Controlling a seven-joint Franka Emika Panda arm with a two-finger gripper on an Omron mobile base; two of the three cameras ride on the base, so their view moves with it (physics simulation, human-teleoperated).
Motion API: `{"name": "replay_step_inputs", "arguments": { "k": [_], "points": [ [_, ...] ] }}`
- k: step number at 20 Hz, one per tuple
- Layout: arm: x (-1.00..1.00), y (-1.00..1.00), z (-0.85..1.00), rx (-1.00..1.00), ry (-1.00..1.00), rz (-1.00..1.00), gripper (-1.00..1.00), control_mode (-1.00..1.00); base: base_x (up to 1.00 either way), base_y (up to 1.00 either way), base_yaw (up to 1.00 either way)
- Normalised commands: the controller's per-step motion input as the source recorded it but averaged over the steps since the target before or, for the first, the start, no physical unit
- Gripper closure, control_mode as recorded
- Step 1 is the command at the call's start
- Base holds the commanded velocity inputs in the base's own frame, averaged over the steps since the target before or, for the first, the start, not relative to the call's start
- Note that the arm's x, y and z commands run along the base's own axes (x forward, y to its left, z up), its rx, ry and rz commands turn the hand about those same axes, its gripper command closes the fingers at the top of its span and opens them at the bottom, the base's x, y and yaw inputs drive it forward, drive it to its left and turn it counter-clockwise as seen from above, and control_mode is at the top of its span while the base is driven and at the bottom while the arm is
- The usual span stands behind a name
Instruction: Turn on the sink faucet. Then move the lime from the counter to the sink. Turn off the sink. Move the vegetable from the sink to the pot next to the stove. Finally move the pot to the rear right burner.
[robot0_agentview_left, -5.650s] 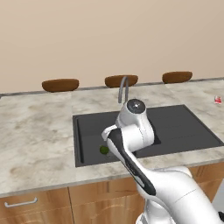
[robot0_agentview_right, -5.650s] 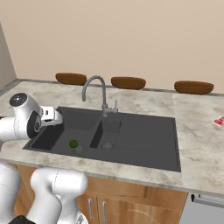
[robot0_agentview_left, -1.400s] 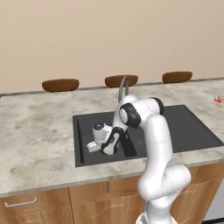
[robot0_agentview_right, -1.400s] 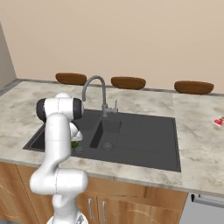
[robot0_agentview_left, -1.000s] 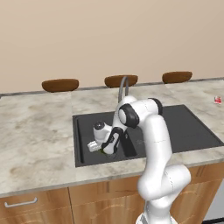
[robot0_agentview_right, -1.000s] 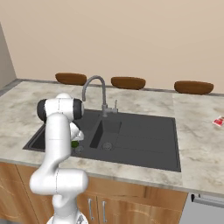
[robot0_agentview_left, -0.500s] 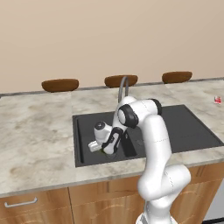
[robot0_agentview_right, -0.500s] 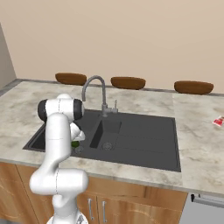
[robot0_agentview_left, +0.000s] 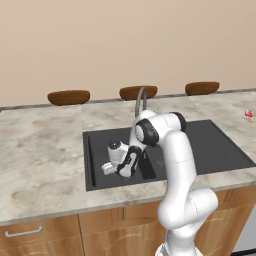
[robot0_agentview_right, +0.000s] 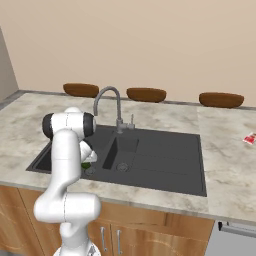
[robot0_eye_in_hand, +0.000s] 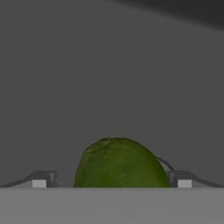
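In the left base view the arm reached down into the left basin of the sink (robot0_agentview_left: 95, 160), its hand (robot0_agentview_left: 116, 159) low over the dark floor at about seven o'clock from the faucet (robot0_agentview_left: 140, 101). The worktop (robot0_agentview_left: 40, 150) lay bare to the left of the basin.

From the right base view, a sliver of the lime (robot0_agentview_right: 86, 165) showed green just beside the arm's forearm, down on the basin floor, at roughly ten o'clock from the drain (robot0_agentview_right: 122, 167).

In the hand view the lime (robot0_eye_in_hand: 120, 164) sat between the two fingers (robot0_eye_in_hand: 40, 181), one tip at nine o'clock of the fruit and the other at three o'clock. A gap showed on the left side, so the fingers stood spread around the fruit and had not closed on it; whether the right tip touched the skin could not be told.

No water could be seen running from the faucet, so the step in hand appeared to be grasping the vegetable for its trip to the pot. To do it well, the fingers would need to sit low enough to straddle the lime's widest part, and centred, since the fruit seemed slightly nearer the right tip. A round fruit on a smooth floor would likely roll if one tip met it first, so an even, slow squeeze and a straight lift clear of the basin wall seemed wise.
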Motion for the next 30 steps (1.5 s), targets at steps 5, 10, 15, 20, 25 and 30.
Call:
{"name": "replay_step_inputs", "arguments": {
  "k": [5,10,15,20,25,30],
  "points": [
    [-0.17,-0.04,-0.05,0.0,0.0,-0.01,-1.0,-1.0,0.0,0.0,0.0],
    [-0.04,0.0,-0.1,0.0,0.0,0.0,1.0,-1.0,0.0,0.0,0.0],
    [0.0,0.01,-0.13,0.0,0.0,0.0,1.0,-1.0,0.0,0.0,0.0],
    [0.0,0.11,0.0,0.0,-0.01,0.0,1.0,-1.0,0.0,0.0,0.0],
    [-0.06,0.24,0.25,0.0,-0.04,0.0,1.0,-1.0,0.0,0.0,0.0],
    [-0.22,0.24,0.74,0.0,-0.07,0.0,1.0,-1.0,0.0,0.0,0.0]
  ]
}}
